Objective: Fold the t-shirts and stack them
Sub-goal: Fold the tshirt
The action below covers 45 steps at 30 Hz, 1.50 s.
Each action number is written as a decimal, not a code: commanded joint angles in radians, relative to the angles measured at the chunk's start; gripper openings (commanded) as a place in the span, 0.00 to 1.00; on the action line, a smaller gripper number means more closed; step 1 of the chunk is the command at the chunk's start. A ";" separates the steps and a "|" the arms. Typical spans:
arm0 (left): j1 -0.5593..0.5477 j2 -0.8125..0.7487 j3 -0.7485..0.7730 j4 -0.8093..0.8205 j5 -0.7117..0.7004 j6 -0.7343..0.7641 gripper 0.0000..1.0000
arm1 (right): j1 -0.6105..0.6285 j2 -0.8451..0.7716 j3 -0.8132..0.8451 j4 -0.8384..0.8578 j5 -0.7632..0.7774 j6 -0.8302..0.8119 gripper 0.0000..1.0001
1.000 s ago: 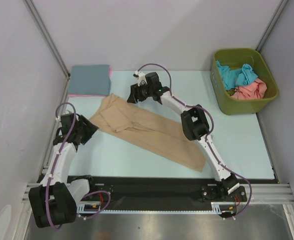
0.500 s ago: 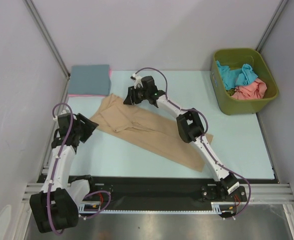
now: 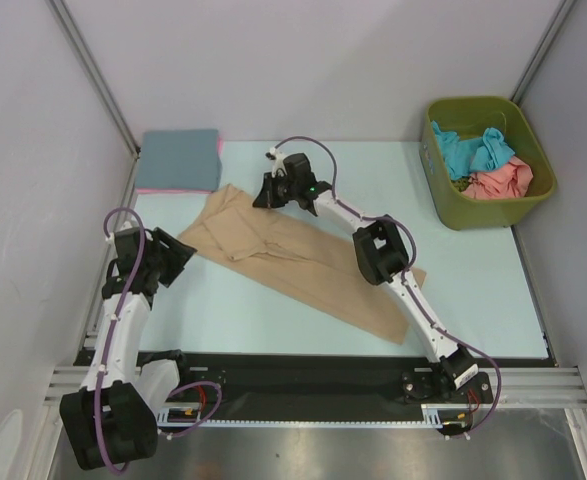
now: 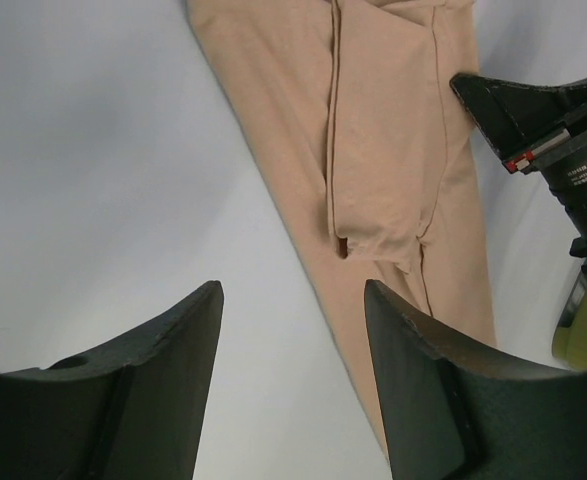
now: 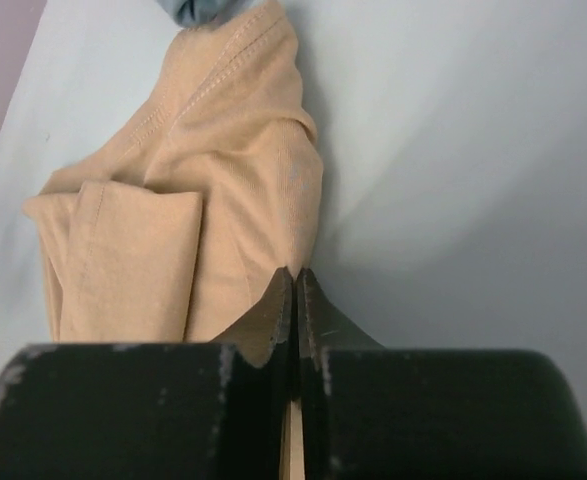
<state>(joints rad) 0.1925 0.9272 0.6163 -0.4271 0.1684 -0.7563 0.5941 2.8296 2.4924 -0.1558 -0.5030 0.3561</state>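
The tan t-shirt (image 3: pixel 283 255) lies stretched in a long, partly folded strip across the table, from the far left toward the near right. My right gripper (image 3: pixel 264 194) is shut on its far edge near the top corner; in the right wrist view the fingertips (image 5: pixel 295 275) meet with tan cloth (image 5: pixel 203 200) pinched between them. My left gripper (image 3: pixel 176 258) hovers open just left of the shirt's near-left corner, nothing between its fingers (image 4: pixel 291 290), the tan cloth (image 4: pixel 393 150) ahead of it.
A folded slate blue t-shirt (image 3: pixel 178 158) rests on a pink one (image 3: pixel 173 189) at the far left corner. The olive-green bin (image 3: pixel 473 102) at the far right holds a teal t-shirt (image 3: pixel 468 150) and a salmon t-shirt (image 3: pixel 501 182).
My right gripper came down at the shirt's far edge and closed on the cloth. The left arm has shifted only slightly and stays open.
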 commanded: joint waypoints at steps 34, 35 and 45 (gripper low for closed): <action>-0.639 0.449 0.211 0.188 -0.044 -0.153 0.70 | -0.376 -0.304 -0.055 -0.263 0.215 -0.044 0.77; -0.674 0.485 0.218 0.198 -0.041 -0.169 0.69 | -0.379 -0.340 -0.062 -0.295 0.221 -0.087 0.81; -0.973 0.760 0.379 0.274 0.057 -0.343 0.67 | -0.401 -0.787 -0.479 -0.530 0.210 -0.063 0.88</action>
<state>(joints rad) -0.7486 1.6417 0.9268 -0.2119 0.1627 -1.0084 0.1978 2.1479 2.0987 -0.5514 -0.3054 0.3058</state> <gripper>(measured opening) 0.673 0.881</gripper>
